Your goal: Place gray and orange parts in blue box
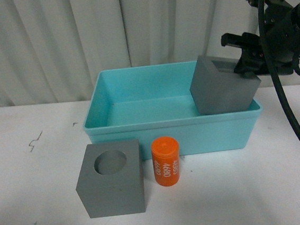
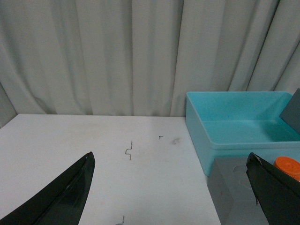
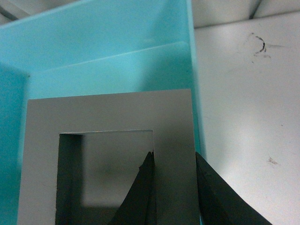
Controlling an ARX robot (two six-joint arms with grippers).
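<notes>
The left tool (image 2: 171,158) hangs over the white counter (image 1: 253,187), spread wide with nothing between its fingers. Furthest left of the parts is the gray cube with the round hole (image 1: 112,177), upright on the counter in front of the blue box (image 1: 168,137). Just beside it, on its right, stands the orange cylinder (image 1: 166,162). White numbers run down its side and read "4680"; a second line next to them is too small to be sure of. Both look untouched and are left to do.

Over the right end of the box, the gray cube with the square hole (image 1: 223,92) is tilted, its lower part dipping inside the walls. The right tool (image 3: 174,161) is clamped on one wall of that cube, one finger inside the hole and one outside. So I judge the first part is nearly placed but not let go, and no part lies loose in the box yet.
</notes>
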